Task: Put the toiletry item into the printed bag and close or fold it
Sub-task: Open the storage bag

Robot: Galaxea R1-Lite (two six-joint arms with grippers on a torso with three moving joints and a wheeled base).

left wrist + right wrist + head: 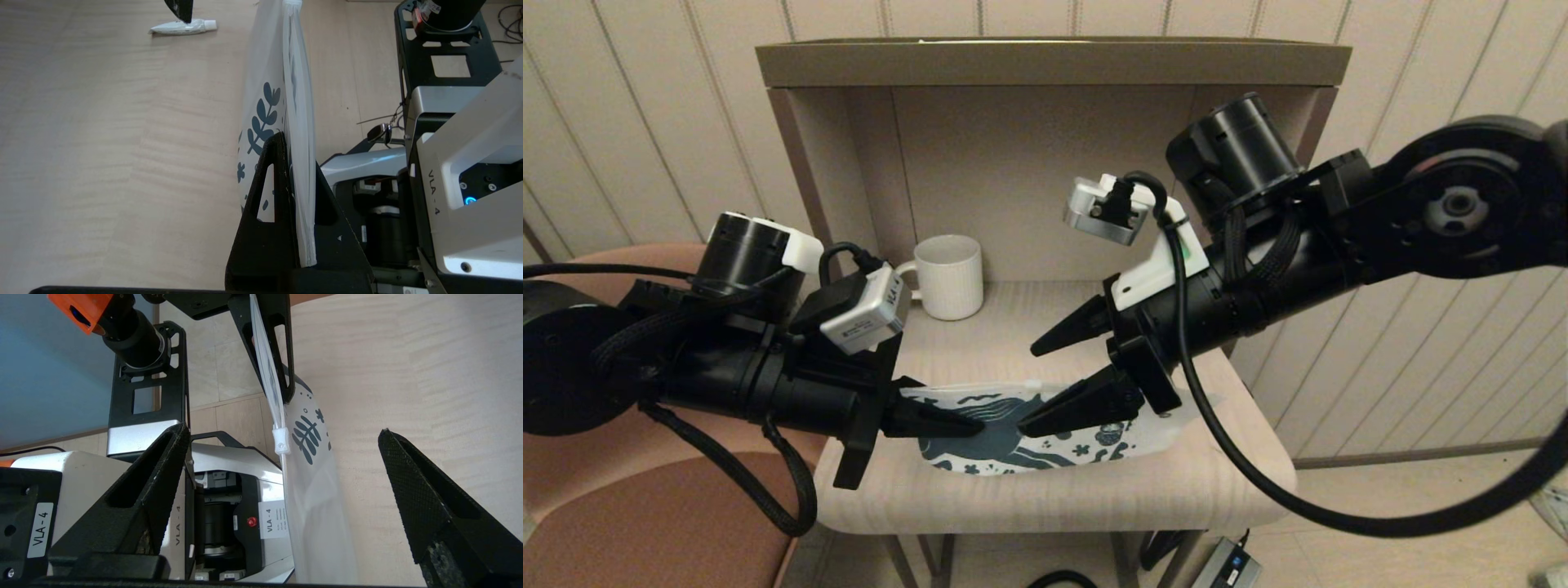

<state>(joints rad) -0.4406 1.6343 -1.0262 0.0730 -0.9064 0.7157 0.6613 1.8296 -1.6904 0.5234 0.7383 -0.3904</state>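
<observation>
Fingers (947,423) on 1 printed bag (1045,441)

In the head view the right claw (1039,386) and left claw (968,423) cover much of the printed bag (980,453). The toiletry item (184,27) lies partly behind a dark fingertip.

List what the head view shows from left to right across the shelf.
Left gripper shut on the printed bag → white mug farther back → right gripper, fingers wide open over the bag.
</observation>
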